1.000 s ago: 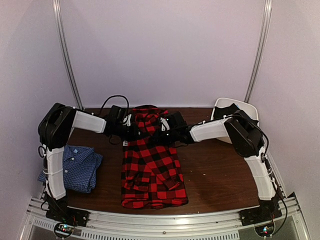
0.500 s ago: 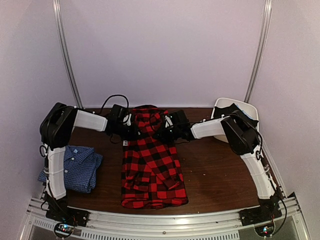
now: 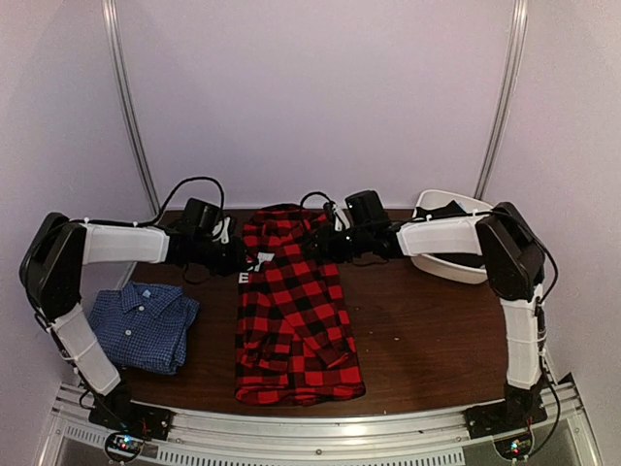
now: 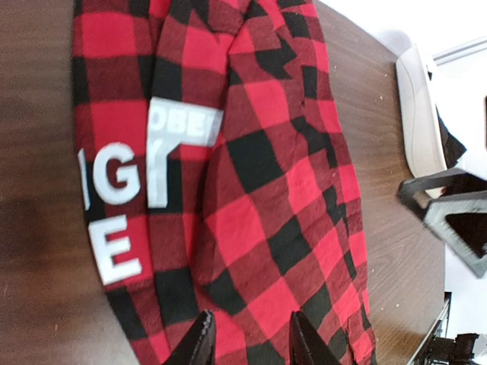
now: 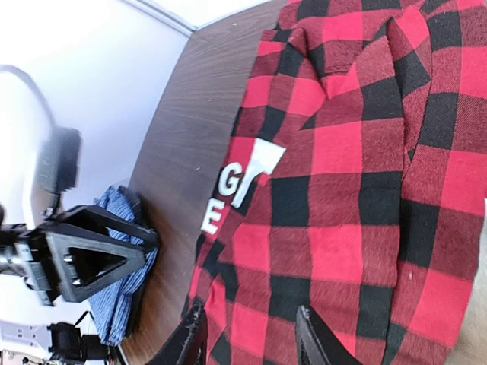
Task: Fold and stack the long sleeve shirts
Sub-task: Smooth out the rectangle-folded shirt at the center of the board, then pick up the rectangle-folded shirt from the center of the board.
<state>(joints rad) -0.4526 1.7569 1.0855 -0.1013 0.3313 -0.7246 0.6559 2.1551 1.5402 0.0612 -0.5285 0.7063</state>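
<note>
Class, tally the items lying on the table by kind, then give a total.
Shirts: 2, the red-and-black plaid shirt and the blue checked shirt
white tub: 1
Total: 3

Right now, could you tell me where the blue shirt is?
In the top view, the blue shirt lies folded at the near left of the table, apart from the red plaid shirt on its right.
</note>
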